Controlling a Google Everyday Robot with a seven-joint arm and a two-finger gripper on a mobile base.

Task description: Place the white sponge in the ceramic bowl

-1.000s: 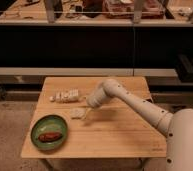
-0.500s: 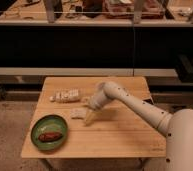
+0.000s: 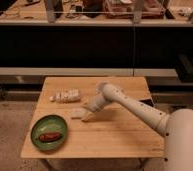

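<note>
Down near the middle of the worktop (image 3: pixel 115 137), the pincer (image 3: pixel 86 116) sits right beside the white sponge (image 3: pixel 77 113), which lies flat at its 9 o'clock; I cannot tell whether it is spread or pinching. Further out at 8 o'clock stands the ceramic bowl (image 3: pixel 59 125), holding a reddish-brown item (image 3: pixel 49 136), and at 11 o'clock lies a white lumpy bottle (image 3: pixel 66 95).
</note>
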